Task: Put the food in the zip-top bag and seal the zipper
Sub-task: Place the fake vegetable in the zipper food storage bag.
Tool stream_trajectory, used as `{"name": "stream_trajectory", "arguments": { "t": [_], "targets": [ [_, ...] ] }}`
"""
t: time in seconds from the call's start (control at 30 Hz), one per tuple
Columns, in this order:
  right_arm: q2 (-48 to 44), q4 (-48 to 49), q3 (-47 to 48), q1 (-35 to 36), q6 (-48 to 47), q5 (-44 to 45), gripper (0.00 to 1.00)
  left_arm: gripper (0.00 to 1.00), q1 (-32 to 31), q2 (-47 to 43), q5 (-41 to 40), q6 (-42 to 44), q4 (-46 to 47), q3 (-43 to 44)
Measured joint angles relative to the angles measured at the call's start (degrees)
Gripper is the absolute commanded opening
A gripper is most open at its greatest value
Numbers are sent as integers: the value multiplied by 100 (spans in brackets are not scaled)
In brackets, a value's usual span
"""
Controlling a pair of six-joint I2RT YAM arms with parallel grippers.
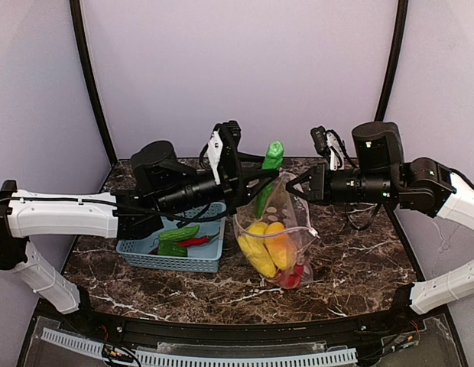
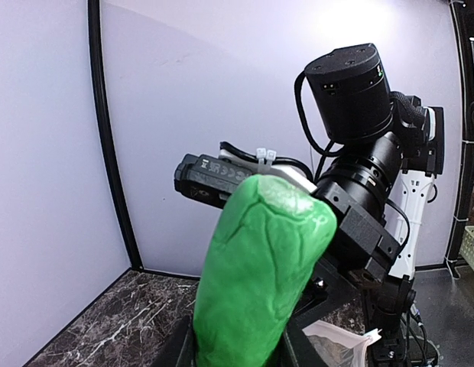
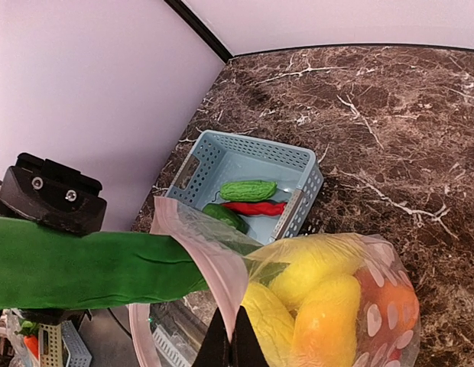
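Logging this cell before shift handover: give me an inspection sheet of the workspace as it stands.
Surface: dark marbled table.
Job's things: dotted bag upright with its mouth open, holding yellow, orange and red food; long green cucumber entering the mouth; two green pieces and a red chili lie in the blue basket.
Clutter: nothing seen.
Grippers: left gripper shut on the cucumber; right gripper pinching the bag's rim.
Cables: black leads loop under the right arm.
Surroundings: plain lilac walls, black corner poles.
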Motion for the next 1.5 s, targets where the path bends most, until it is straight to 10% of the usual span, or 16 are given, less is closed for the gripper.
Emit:
{"name": "stream_trajectory", "arguments": {
  "t": [1.0, 1.5],
  "targets": [
    [-133, 424, -525, 0, 470, -127, 0, 3, 0, 1019, -610, -221, 1974, -835],
    [-275, 367, -564, -44, 470, -116, 0, 12, -4, 1130, -761, 271, 1237, -835]
  ]
}}
